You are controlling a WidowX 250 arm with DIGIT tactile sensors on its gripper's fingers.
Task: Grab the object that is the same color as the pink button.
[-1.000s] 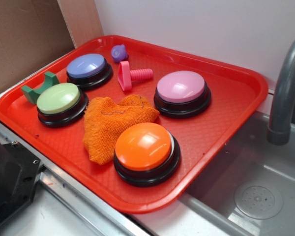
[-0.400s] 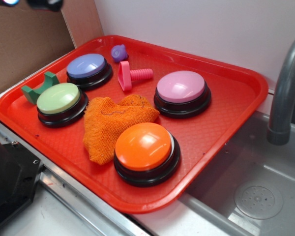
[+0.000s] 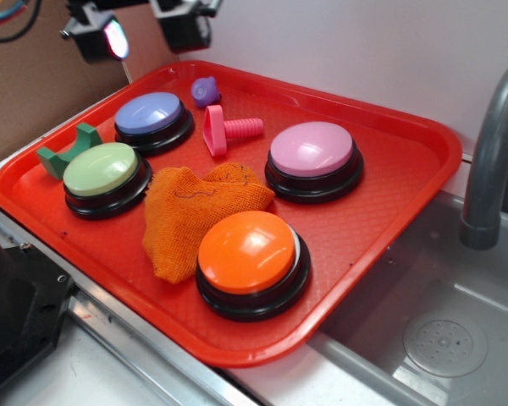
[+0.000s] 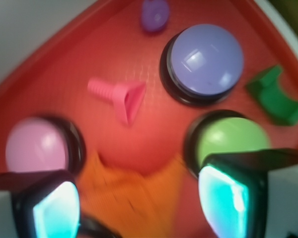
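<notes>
Fingers [image 4: 54, 210] apart, clearer in wrist view

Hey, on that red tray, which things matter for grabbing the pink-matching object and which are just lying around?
Belongs to the job:
pink bolt
pink button
hand, open, high over the tray's far left corner

Just lying about:
purple bear
blue button
green button
orange button
orange cloth
green block

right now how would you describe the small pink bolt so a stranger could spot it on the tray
On the red tray, look between the lavender-blue button and the pink button. The pink bolt lies on its side there, behind the orange cloth. Unlike the domed buttons, it is small, with a flat head and ribbed shaft.
</notes>
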